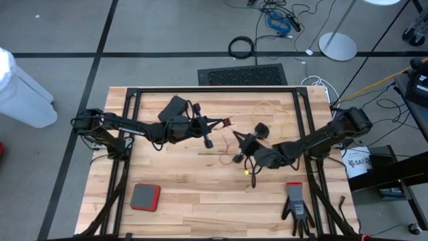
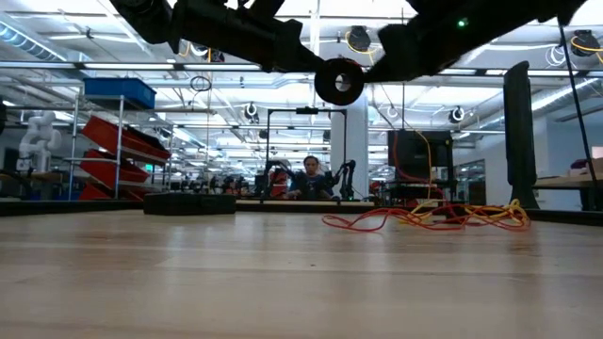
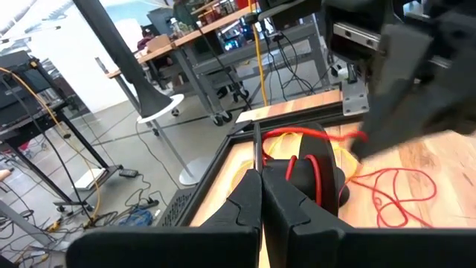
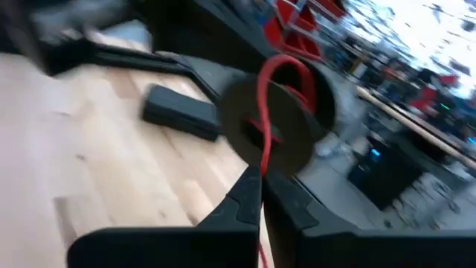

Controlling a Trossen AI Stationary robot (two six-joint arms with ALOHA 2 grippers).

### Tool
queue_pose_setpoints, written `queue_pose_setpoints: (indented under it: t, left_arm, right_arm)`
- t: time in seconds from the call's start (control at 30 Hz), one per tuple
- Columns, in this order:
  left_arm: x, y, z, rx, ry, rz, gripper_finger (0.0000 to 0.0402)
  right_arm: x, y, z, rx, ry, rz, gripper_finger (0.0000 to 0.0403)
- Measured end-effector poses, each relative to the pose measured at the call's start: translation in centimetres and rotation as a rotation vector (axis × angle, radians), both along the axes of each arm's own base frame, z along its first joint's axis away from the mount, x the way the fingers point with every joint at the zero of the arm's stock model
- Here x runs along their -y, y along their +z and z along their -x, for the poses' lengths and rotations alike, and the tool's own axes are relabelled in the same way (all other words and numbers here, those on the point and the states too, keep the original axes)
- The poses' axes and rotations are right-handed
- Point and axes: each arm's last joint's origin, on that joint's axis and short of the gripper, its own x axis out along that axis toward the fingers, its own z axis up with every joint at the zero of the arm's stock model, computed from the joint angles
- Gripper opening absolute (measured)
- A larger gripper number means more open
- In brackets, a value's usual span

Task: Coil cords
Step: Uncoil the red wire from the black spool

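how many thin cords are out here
2: a yellow cord lying loose toward the far right, and a red cord in the middle, running over a raised black reel. More may be hidden.

A red-edged grey pad point(image 1: 145, 197) and a black glove point(image 1: 295, 208) lie on the wooden table point(image 1: 200, 187).

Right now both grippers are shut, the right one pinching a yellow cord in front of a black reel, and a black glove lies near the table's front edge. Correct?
Not quite. The cord pinched by the right gripper is red, as the right wrist view shows. The rest holds: left gripper shut, reel behind the cord, glove near the front edge.
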Motion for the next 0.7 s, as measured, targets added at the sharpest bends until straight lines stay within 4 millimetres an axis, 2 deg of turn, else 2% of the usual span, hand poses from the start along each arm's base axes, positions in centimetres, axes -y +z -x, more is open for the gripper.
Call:
queue_pose_setpoints:
  t: [0.2, 0.33, 0.5, 0.7]
  left_arm:
    - [0.0, 0.0, 0.0, 0.005, 0.000, 0.000, 0.0000]
    - [0.0, 0.1, 0.0, 0.009, 0.001, 0.002, 0.0000]
    - [0.0, 0.3, 0.0, 0.028, 0.001, 0.002, 0.0000]
    - [0.0, 0.3, 0.0, 0.034, 0.001, 0.002, 0.0000]
  right_arm:
    - [1.2, -1.0, 2.5, -0.064, -0.121, -0.117, 0.0000]
    - [2.0, -2.1, 3.2, -0.104, -0.160, -0.220, 0.0000]
    - [2.7, -3.3, 1.3, -0.161, -0.017, -0.364, 0.0000]
    - [2.1, -4.1, -2.1, -0.117, 0.319, -0.383, 0.0000]
